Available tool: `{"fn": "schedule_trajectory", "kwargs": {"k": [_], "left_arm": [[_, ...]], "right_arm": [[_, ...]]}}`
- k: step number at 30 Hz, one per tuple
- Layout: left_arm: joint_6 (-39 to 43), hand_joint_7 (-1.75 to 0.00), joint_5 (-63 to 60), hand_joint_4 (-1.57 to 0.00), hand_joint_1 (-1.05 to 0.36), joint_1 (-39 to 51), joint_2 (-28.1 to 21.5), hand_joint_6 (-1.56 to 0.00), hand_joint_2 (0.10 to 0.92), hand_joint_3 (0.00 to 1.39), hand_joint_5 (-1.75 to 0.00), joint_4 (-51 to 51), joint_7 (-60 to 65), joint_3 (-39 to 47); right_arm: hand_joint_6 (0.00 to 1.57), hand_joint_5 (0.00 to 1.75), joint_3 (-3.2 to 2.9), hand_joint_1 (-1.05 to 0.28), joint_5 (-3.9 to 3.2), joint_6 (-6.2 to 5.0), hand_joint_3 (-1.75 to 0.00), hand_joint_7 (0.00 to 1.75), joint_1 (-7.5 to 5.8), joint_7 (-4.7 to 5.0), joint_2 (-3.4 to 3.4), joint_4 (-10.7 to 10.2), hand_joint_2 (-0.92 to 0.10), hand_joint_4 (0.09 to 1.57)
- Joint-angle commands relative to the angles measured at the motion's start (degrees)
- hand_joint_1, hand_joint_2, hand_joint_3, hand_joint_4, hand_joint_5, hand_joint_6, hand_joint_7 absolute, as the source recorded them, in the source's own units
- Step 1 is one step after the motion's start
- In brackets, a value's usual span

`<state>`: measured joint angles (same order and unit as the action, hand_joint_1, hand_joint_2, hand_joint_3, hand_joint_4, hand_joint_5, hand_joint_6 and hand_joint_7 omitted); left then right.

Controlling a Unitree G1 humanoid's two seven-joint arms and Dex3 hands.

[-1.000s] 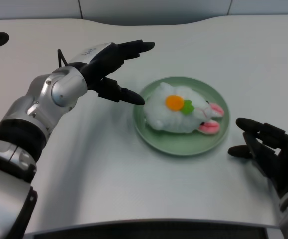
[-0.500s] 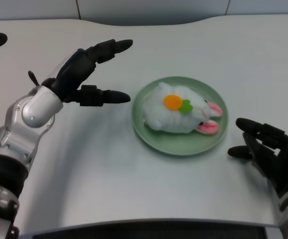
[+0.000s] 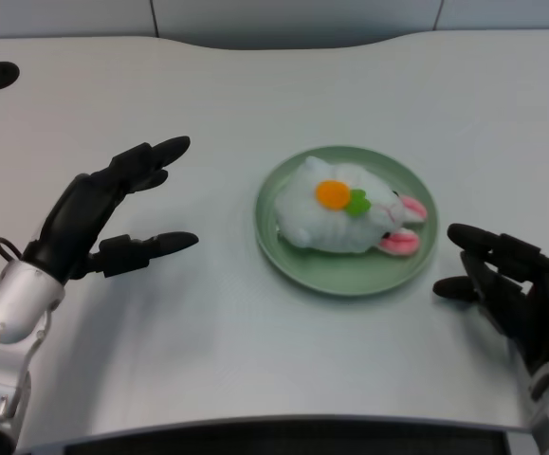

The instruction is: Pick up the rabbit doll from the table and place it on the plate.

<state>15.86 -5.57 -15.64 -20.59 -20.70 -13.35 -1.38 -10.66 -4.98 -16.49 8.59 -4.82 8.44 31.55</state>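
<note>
Low over the white table (image 3: 255, 322), the left hand (image 3: 94, 218) hovers empty, fingers spread. Well beyond its fingertips, the rabbit doll (image 3: 345, 210) lies on the green plate (image 3: 336, 273), seemingly soft and light, best grasped around its plump body.

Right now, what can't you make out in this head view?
- Rabbit doll: underside and far side hidden by its own body.
- Plate: centre covered by the doll.
- Left hand: palm side hidden by its own back; forearm cut by the left edge.
- Right hand: forearm cut by the bottom-right corner.
</note>
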Motion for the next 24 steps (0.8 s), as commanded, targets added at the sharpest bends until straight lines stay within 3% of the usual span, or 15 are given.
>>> {"fn": "schedule_trajectory", "kwargs": {"k": [1,6,8,19,24], "left_arm": [[-4.5,-0.04,2.9,-0.05,-0.50,5.8,1.1,-0.38,0.921,0.07,-0.89,5.2,0.4,2.4],[-8.8,-0.04,7.1,-0.19,-0.46,9.8,3.7,-0.45,0.921,0.09,-0.83,9.3,0.1,4.6],[-12.4,-0.04,10.7,-0.21,-0.43,11.1,4.8,-0.45,0.921,0.12,-0.81,11.0,-1.7,5.4],[-27.4,-0.04,23.6,-0.20,-0.33,14.9,7.8,-0.49,0.921,0.18,-0.86,18.0,-5.4,9.6],[-34.2,-0.01,29.3,-0.20,-0.29,16.3,9.1,-0.44,0.921,0.25,-0.91,20.9,-5.2,12.4]], "right_arm": [[1.04,0.87,-0.18,-0.43,-0.14,-0.78,-0.17,0.01,0.22,0.07,0.22,0.3,-0.92,0.87],[1.05,0.87,-0.26,-0.43,-0.30,0.37,-0.17,0.01,0.04,0.30,0.04,-0.7,-0.92,0.88],[1.05,0.87,-0.20,-0.43,-0.14,-0.19,-0.16,0.01,-0.11,0.18,0.15,-0.6,-0.92,0.88],[1.03,0.87,-0.25,-0.43,-0.15,0.42,-0.17,0.00,-0.45,0.28,0.16,-1.0,-0.92,0.88],[1.04,0.87,-0.47,-0.44,-0.51,1.15,-0.16,0.01,-0.44,0.22,0.18,-1.6,-0.92,0.89]]}}
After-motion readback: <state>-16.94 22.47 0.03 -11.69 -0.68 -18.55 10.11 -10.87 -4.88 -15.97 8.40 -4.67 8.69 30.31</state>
